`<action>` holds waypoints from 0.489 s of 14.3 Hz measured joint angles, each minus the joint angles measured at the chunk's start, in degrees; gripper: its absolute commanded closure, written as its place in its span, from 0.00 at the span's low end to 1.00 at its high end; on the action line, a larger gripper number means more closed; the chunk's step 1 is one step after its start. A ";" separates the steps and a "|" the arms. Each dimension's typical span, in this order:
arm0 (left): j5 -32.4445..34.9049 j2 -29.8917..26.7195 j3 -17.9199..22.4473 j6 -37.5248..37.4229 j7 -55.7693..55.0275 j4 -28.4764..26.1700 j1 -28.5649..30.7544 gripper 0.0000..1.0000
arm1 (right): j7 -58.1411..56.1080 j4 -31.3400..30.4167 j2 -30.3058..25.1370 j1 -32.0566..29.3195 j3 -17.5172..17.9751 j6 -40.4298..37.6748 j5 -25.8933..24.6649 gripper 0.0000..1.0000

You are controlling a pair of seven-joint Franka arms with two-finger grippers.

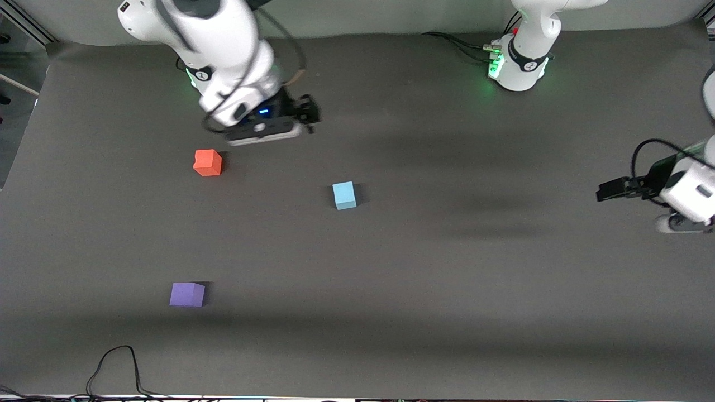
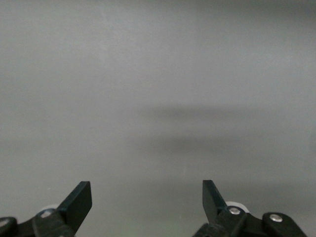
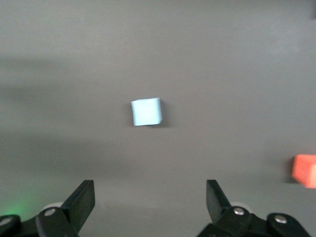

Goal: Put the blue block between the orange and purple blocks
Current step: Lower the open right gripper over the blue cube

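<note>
Blue block (image 1: pixel 344 195) on table, both grippers' fingers apart

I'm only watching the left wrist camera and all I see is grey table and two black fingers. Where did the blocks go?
Observer: The blue block sits mid-table, untouched.
Operator: And the orange one?
Observer: The orange block lies toward the right arm's end, farther from the front camera than the purple block.
Operator: Is any arm close to blue?
Observer: The right gripper is open, up in the air beside the orange block, its camera looking at blue. The left gripper is moving, open, over bare table.
</note>
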 measured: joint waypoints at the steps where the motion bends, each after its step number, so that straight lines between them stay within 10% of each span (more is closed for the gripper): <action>1: 0.09 -1.07 -0.05 -0.47 0.01 -0.04 0.00 0.00 | 2.61 1.46 1.85 1.77 0.00 0.07 0.00 0.00; 7: 2.02 -4.41 -0.72 -2.52 0.37 -0.12 -0.11 0.00 | 5.50 0.83 8.00 5.91 -0.06 4.60 -0.06 0.00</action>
